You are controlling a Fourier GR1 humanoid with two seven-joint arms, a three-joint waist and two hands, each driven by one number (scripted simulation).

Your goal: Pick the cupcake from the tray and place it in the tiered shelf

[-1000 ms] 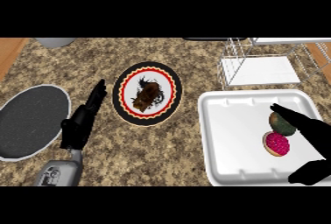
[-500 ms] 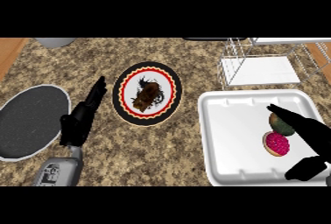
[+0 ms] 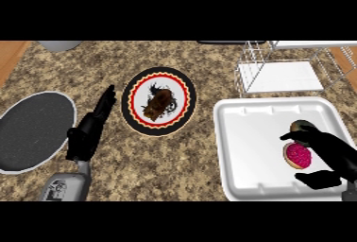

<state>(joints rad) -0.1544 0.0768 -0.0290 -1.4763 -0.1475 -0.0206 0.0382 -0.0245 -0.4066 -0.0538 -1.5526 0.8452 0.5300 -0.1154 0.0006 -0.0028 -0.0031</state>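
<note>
Head view, grasp stage of the pick. The cupcake (image 3: 298,156), pink-topped, lies in the right half of the white tray (image 3: 241,118), near its middle. The right hand (image 3: 336,159) comes in from the lower right edge and is spread wide around it: the fingers (image 3: 301,137) arch over the far side of the cupcake and the thumb (image 3: 315,180) lies on the near side, so that the cupcake sits in the gap between them (whether either yet touches it cannot be told). Nothing is lifted; the cupcake rests on the tray floor. A small olive-brown item (image 3: 301,125) lies just beyond the fingers, also in the tray.

The tiered shelf (image 3: 282,78), a white wire frame with a flat white level, stands just behind the tray.

The left hand (image 3: 85,135) rests on the counter (image 3: 195,160) with straight fingers, between a dark grey oval plate (image 3: 31,130) and a red-rimmed plate (image 3: 129,109) bearing a brown morsel (image 3: 159,103).

Judged next move: close fingers and thumb on the cupcake without nudging the olive-brown item, lift clear of the tray wall, then carry it away from the body to the shelf.
</note>
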